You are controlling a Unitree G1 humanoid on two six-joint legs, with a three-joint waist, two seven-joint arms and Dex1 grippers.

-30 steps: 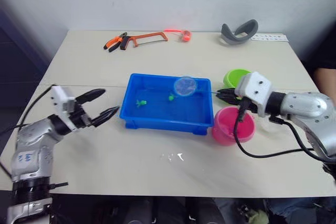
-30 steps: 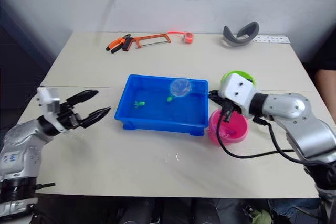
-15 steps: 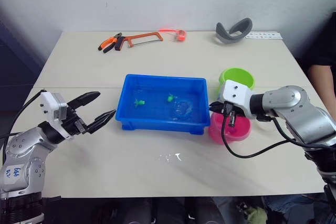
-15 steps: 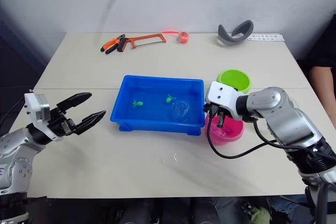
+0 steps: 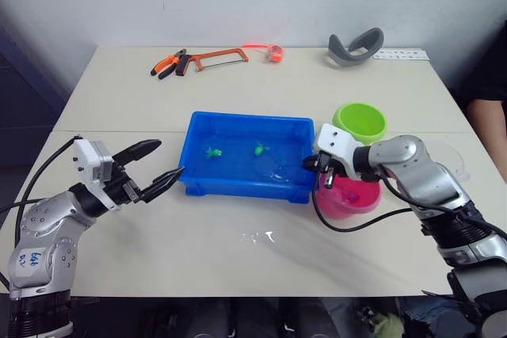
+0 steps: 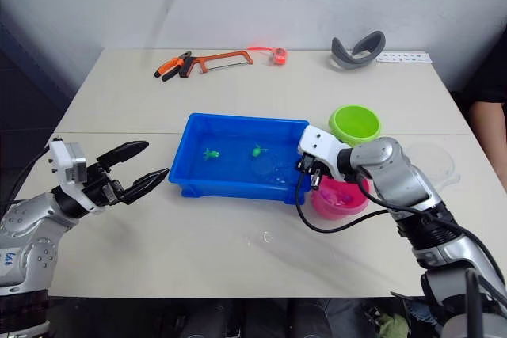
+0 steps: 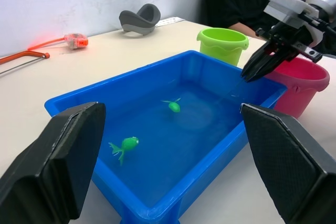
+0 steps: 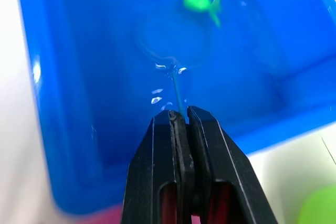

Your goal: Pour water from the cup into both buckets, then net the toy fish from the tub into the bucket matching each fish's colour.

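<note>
Head views: The blue tub (image 5: 247, 156) sits at table centre, its long axis running left to right. Two green toy fish (image 5: 212, 151) and (image 5: 259, 148) lie in its far half. The right gripper (image 5: 310, 165) is at the tub's right rim, fingers pressed together on the thin handle of the net (image 5: 273, 165). The handle runs leftward from the fingertips into the tub; the hoop lies low in the tub, near the right-hand fish. The pink bucket (image 5: 352, 198) stands just right of the tub, under the right wrist. The green bucket (image 5: 359, 123) stands behind it. The clear cup (image 5: 448, 157) sits further right. The left gripper (image 5: 162, 162) is held left of the tub, apart from it, fingers spread and empty, pointing toward the tub. A hacksaw (image 5: 214, 56), pliers (image 5: 169, 63) and a grey curved object (image 5: 356, 43) lie at the far edge.

Left wrist view: Both fingers (image 7: 58, 163) stand wide apart, framing the tub. One fish lies nearer the camera, the other at mid-tub.

Right wrist view: The fingers (image 8: 202, 129) are closed on the handle, which points straight ahead toward a green fish.
</note>
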